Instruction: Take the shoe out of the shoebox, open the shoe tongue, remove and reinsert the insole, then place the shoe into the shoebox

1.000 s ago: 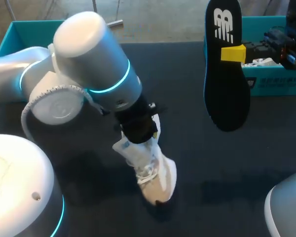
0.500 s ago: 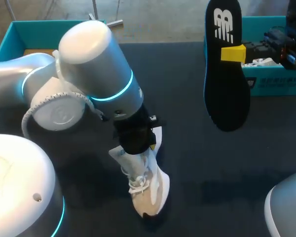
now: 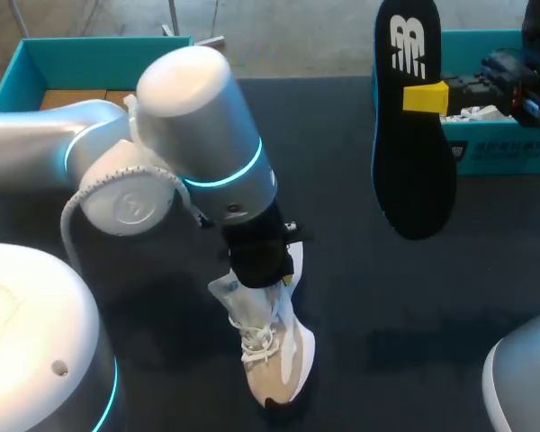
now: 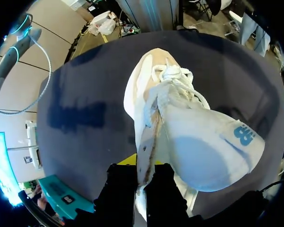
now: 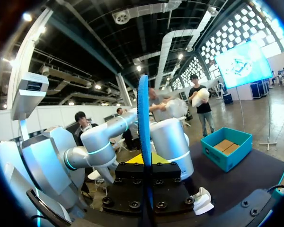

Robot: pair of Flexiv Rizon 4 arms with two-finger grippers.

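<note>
Left fingers [image 4: 119,189] pinch the shoe [image 3: 274,337]; right fingers [image 3: 425,97] clamp the insole [image 3: 414,180], well apart from it. Steady the opening and feed toe-first.

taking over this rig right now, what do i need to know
The left gripper is shut on the white shoe, toe down toward the table.
The right gripper is shut on the insole, held upright in the air, apart from the shoe.
Done: shoe out of the box, insole out.
Left: reinsert the insole, then put the shoe into the teal shoebox at the table's far left.
</note>
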